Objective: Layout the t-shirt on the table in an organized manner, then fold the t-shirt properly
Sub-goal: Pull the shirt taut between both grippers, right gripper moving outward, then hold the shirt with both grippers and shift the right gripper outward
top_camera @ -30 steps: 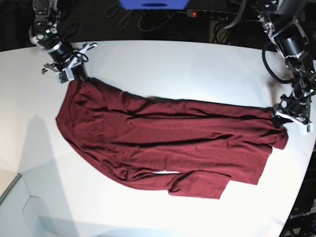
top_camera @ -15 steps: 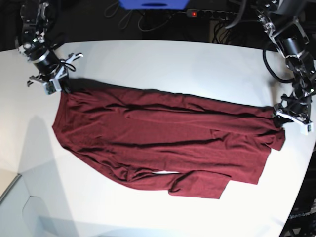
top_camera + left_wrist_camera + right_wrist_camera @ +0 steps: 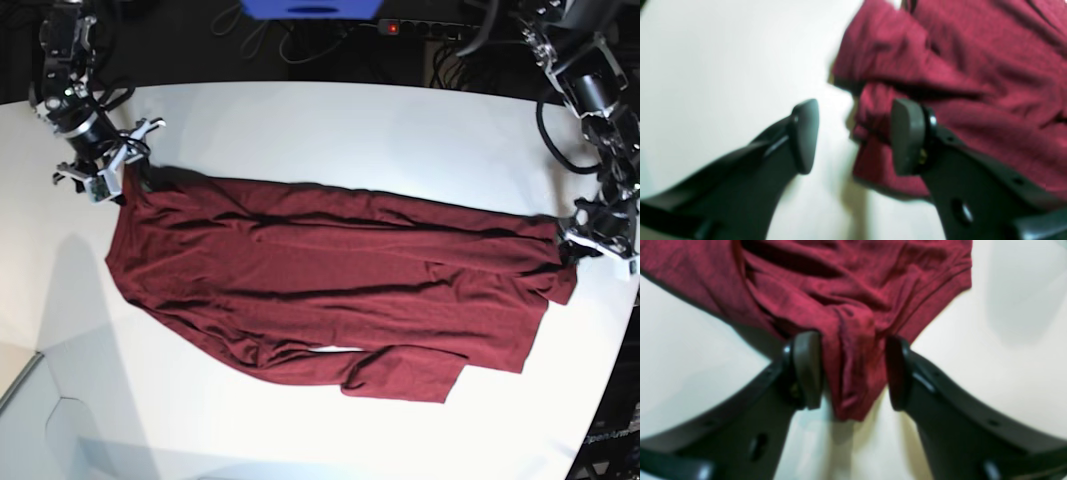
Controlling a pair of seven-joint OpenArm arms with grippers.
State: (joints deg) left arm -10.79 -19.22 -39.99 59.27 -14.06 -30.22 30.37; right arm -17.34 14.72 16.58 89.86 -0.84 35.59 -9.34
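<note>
Base view shows the dark maroon, wrinkled knit t-shirt (image 3: 330, 270) spread lengthwise across the large smooth white surface (image 3: 350, 125), running from upper left to lower right, with folds along its length and a loose flap doubled under at its lower edge. The right gripper (image 3: 108, 172) sits at the shirt's upper left corner, and the left gripper (image 3: 590, 240) sits at the shirt's right end, near the curved edge of the surface. In the right wrist view, the right gripper (image 3: 853, 371) has its two dark fingers (image 3: 806, 368) spread apart, and a bunched, hanging tip of the maroon cloth (image 3: 846, 323) lies in the gap between them; the cloth runs close along the left pad, and a sliver of white surface (image 3: 700, 373) shows between it and the other pad, so nothing is pinched. In the left wrist view, which is blurred, the left gripper (image 3: 853, 136) also has its fingers (image 3: 805, 133) standing apart; the folded edge of the shirt (image 3: 957, 83) lies against the inner face of the pad on that view's right, while the other pad stands over bare white surface (image 3: 723, 66), clear of the cloth. The shirt's rumpled hem reaches partly into the gap without being clamped.
</note>
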